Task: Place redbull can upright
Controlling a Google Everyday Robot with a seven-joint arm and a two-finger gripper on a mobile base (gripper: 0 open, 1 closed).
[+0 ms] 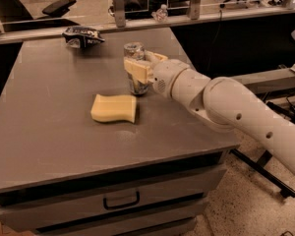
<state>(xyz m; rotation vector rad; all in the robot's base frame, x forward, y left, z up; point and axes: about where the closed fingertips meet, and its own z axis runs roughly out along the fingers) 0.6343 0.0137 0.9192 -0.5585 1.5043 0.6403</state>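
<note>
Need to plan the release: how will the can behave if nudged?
The can is tall and slim, so a nudge probably tips it. Its round, shiny wall likely rolls and feels slippery. The claw is releasing it upright beside the sponge.

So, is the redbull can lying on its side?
No, the redbull can stands upright between the gripper's opening fingers, beside the yellow sponge.
</note>
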